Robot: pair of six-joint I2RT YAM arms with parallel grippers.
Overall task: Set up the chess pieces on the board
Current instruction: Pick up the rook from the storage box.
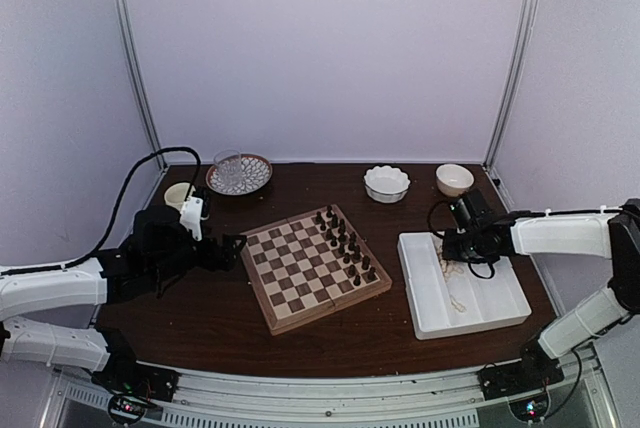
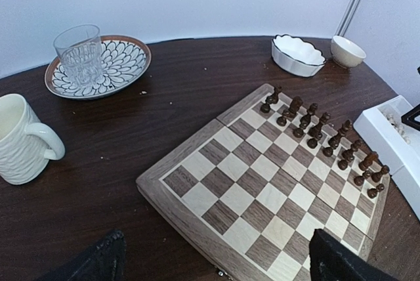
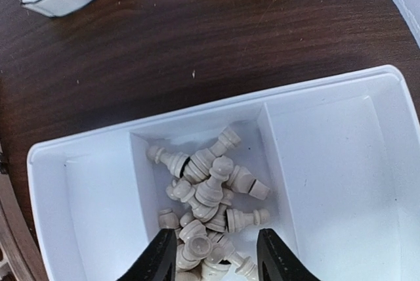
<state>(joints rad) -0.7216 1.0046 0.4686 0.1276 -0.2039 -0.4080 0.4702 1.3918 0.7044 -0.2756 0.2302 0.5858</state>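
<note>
Several cream-white chess pieces [image 3: 210, 192] lie heaped in the middle compartment of a white tray [image 3: 335, 163]; in the top view the heap [image 1: 452, 273] shows beside my right gripper. My right gripper [image 3: 211, 261] is open, its jaws astride the near end of the heap, gripping nothing; in the top view it [image 1: 466, 248] hangs over the tray [image 1: 500, 303]. The wooden board [image 1: 315, 266] lies mid-table with several dark brown pieces [image 1: 345, 243] in two rows on its right side. My left gripper [image 2: 216, 261] is open and empty above the table beside the board's [image 2: 262, 189] far-left corner; in the top view it [image 1: 232, 248] is at the board's left edge.
A white mug [image 2: 23, 138] and a patterned plate [image 2: 125, 64] holding a glass [image 2: 80, 54] stand at the back left. A scalloped white dish [image 1: 386, 183] and a small bowl [image 1: 454, 179] stand at the back right. Dark brown pieces [image 2: 321, 136] line the board's right side.
</note>
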